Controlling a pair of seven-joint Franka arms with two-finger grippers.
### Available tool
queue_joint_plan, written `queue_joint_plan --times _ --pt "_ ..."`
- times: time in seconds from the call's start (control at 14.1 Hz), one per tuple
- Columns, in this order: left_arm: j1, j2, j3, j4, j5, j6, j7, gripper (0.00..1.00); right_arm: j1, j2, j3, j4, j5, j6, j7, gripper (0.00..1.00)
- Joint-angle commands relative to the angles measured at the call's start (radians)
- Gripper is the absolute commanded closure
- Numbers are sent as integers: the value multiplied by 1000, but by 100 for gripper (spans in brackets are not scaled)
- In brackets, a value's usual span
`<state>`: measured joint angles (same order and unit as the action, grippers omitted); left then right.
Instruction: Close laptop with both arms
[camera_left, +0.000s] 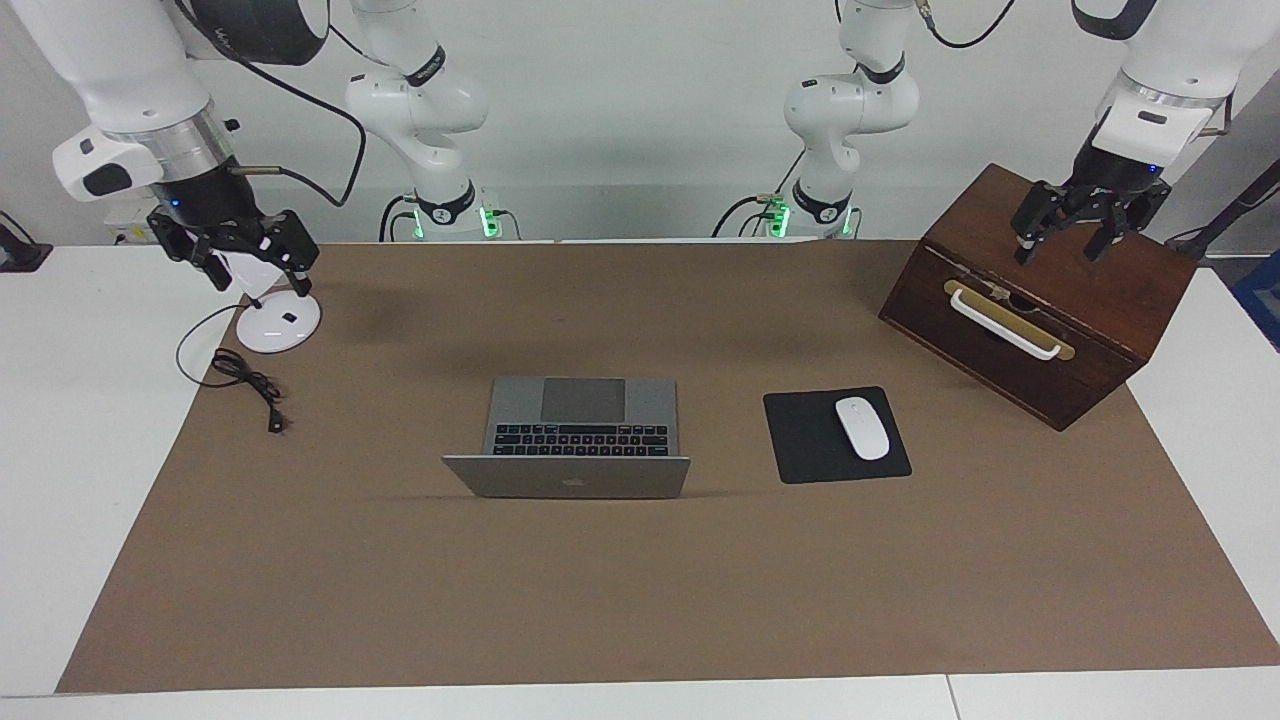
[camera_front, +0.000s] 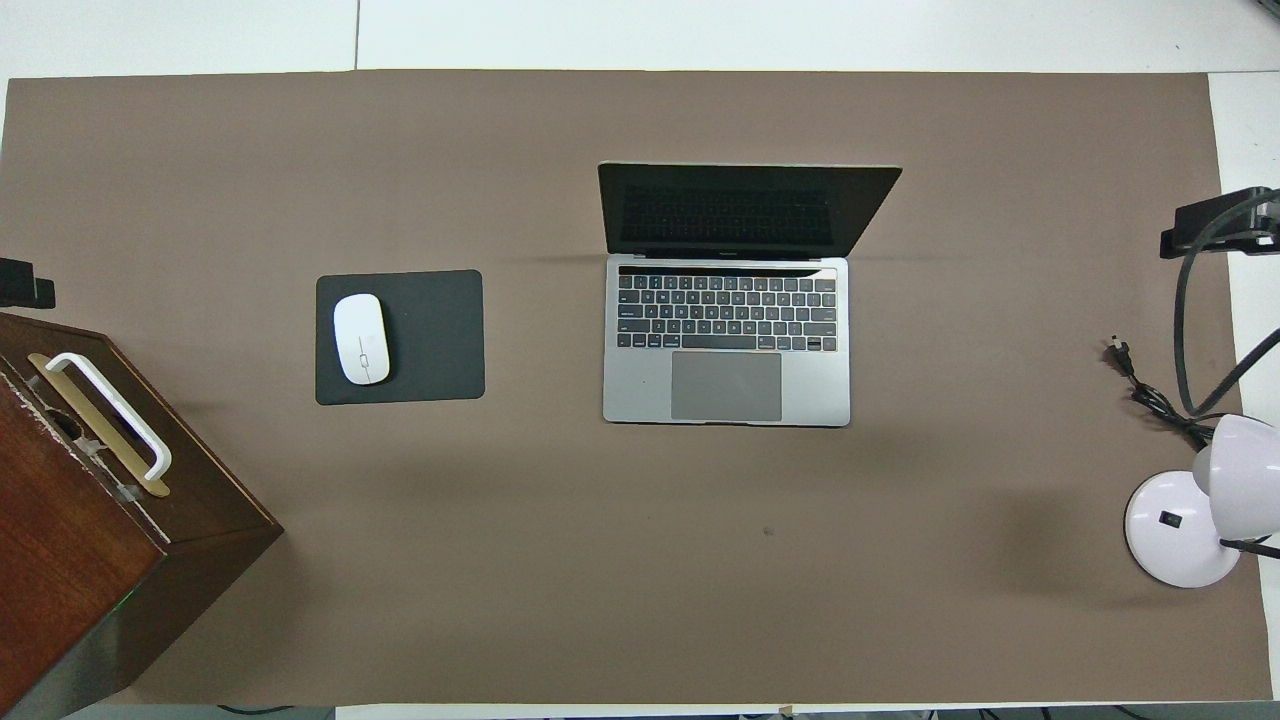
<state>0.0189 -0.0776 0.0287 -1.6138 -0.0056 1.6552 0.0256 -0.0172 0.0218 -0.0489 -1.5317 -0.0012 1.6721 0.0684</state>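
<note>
The silver-grey laptop (camera_left: 583, 412) (camera_front: 727, 345) lies open in the middle of the brown mat, its keyboard toward the robots and its lid (camera_left: 567, 478) standing up. My left gripper (camera_left: 1062, 245) hangs open over the top of the wooden box, well away from the laptop. My right gripper (camera_left: 255, 265) hangs open over the white desk lamp at the right arm's end of the table. In the facing view the lamp's head shows between its fingers. Neither gripper touches the laptop.
A dark wooden box (camera_left: 1040, 300) (camera_front: 90, 520) with a white handle stands at the left arm's end. A black mouse pad (camera_left: 805, 440) (camera_front: 430, 335) carries a white mouse (camera_left: 862, 428) (camera_front: 361, 338) beside the laptop. The lamp (camera_left: 279, 322) (camera_front: 1180, 530) has a black cable (camera_left: 250, 385).
</note>
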Motion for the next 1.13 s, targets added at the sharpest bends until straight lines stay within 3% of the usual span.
queue_joint_plan --times 0.0,0.07,0.35,0.57,0.85,0.99,1.06 --pt "-2 -8 7 -17 3 17 -27 92 -13 6 1 -24 1 106 2 0" --pt "-2 -8 7 -17 3 32 -27 100 -21 21 1 -18 3 118 2 0" --pt "-8 -5 5 -17 3 78 -24 100 -32 144 0 93 -8 140 1 1" --pt "-13 -8 -1 -29 -1 95 -12 100 -35 275 3 233 -8 150 -1 3" --pt "-88 -48 -6 -131 -16 178 20 100 -35 458 9 444 -11 196 -18 10" --pt "-143 -77 -6 -207 -33 248 24 100 -36 518 12 490 -11 282 -27 15" --pt "-172 -103 -6 -260 -39 299 24 100 -35 532 15 490 -11 344 -30 22"
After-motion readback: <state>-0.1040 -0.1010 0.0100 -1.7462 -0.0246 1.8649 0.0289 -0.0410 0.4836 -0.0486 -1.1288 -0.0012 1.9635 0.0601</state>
